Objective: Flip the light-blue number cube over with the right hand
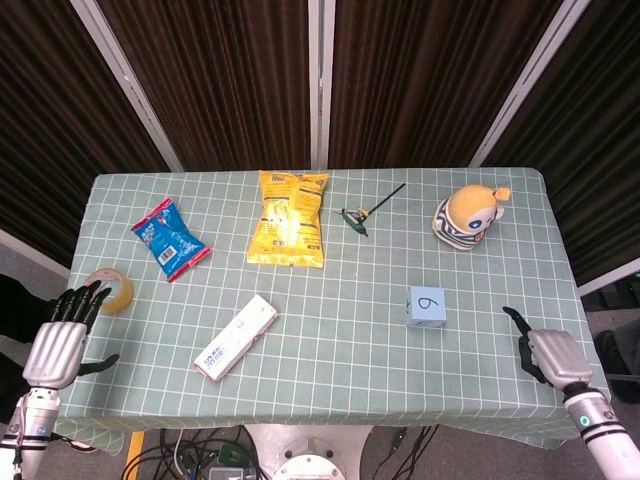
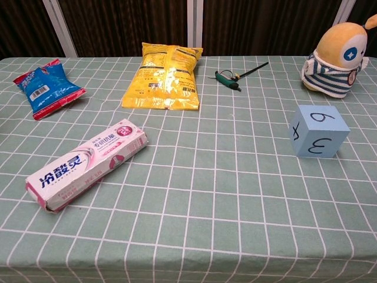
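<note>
The left hand [image 1: 55, 345] hangs at the table's left edge, empty, fingers straight and spread, just beside a tape roll [image 1: 109, 291]. The light-blue number cube [image 1: 427, 306] sits right of centre, 6 on top. The right hand [image 1: 548, 352] hovers over the near right corner, holding nothing; its finger pose is unclear. A green checked cloth [image 1: 350, 330] covers the table before dark curtains [image 1: 220, 80].
</note>
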